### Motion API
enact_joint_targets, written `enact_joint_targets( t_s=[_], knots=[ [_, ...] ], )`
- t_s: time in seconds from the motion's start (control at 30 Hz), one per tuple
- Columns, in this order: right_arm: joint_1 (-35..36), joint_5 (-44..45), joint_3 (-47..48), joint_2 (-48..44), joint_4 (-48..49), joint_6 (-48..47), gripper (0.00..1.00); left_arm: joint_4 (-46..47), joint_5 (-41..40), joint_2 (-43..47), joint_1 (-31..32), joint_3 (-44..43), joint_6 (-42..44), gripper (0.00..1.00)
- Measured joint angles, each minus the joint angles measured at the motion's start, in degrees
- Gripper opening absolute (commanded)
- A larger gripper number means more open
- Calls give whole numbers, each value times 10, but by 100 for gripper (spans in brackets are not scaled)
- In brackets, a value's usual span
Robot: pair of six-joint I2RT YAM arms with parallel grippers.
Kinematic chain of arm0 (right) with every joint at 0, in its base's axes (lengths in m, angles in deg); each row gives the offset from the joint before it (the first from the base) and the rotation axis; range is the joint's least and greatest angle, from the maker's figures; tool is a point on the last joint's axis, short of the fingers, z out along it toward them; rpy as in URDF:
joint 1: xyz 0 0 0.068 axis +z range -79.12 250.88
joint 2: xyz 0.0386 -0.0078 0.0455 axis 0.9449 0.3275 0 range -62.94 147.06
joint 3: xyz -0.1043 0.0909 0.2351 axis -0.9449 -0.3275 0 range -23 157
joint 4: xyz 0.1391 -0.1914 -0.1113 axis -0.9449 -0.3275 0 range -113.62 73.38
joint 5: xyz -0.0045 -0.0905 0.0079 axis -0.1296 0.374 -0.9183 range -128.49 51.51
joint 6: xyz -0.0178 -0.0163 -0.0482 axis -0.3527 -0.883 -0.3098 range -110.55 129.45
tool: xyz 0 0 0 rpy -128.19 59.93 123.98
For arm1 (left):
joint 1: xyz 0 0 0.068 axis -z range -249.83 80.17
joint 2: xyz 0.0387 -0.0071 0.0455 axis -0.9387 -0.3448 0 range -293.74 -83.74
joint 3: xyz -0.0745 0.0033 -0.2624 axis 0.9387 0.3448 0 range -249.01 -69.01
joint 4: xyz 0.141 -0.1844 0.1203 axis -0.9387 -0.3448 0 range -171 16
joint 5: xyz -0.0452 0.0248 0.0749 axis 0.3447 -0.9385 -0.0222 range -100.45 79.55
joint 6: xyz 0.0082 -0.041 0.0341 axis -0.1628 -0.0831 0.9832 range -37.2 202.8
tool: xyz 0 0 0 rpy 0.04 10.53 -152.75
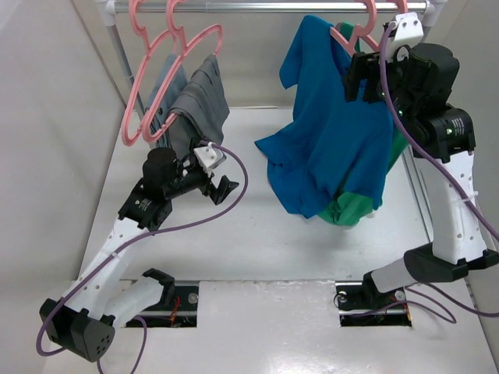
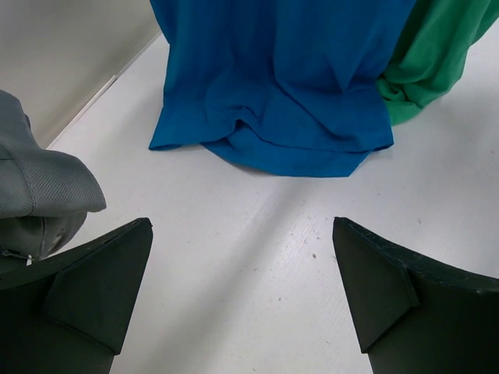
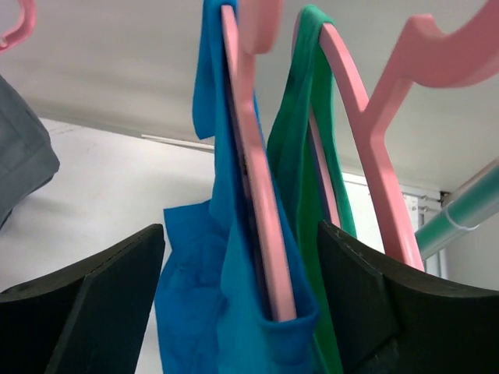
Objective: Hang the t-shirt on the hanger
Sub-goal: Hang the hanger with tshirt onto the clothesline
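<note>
The blue t-shirt hangs from the rail at the back right, its hem bunched on the table. In the right wrist view a pink hanger runs inside the t-shirt's shoulder fabric, which wraps over the hanger's end. My right gripper is up at that shoulder. It is open, with hanger and shirt between the jaws and a gap on each side. My left gripper is open and empty well above the table. It faces the shirt's hem from a distance.
A green top hangs on its own pink hanger just behind the t-shirt. Grey garments on pink hangers hang at the back left beside the left gripper. The metal rail spans the back. White walls close both sides.
</note>
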Motion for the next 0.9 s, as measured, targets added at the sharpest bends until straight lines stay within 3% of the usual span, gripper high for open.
enact_joint_targets(
  t_s=[0.03, 0.17, 0.33, 0.47, 0.7, 0.9],
  knots=[
    [4, 0, 4, 0, -4, -7, 84, 0, 0, 0, 0, 0, 0, 100],
    [29, 16, 30, -4, -20, -37, 100, 0, 0, 0, 0, 0, 0, 100],
    [51, 35, 25, -45, -14, -86, 100, -4, -3, 0, 0, 0, 0, 100],
    [68, 11, -51, -128, 34, -121, 100, -4, -11, 4, 0, 16, 0, 100],
    [136, -155, -355, -296, 196, -163, 100, -12, -68, 59, 0, 104, -2, 100],
    [219, -175, -667, -369, 297, -175, 100, 9, -156, 125, 0, 194, -5, 100]
  ],
)
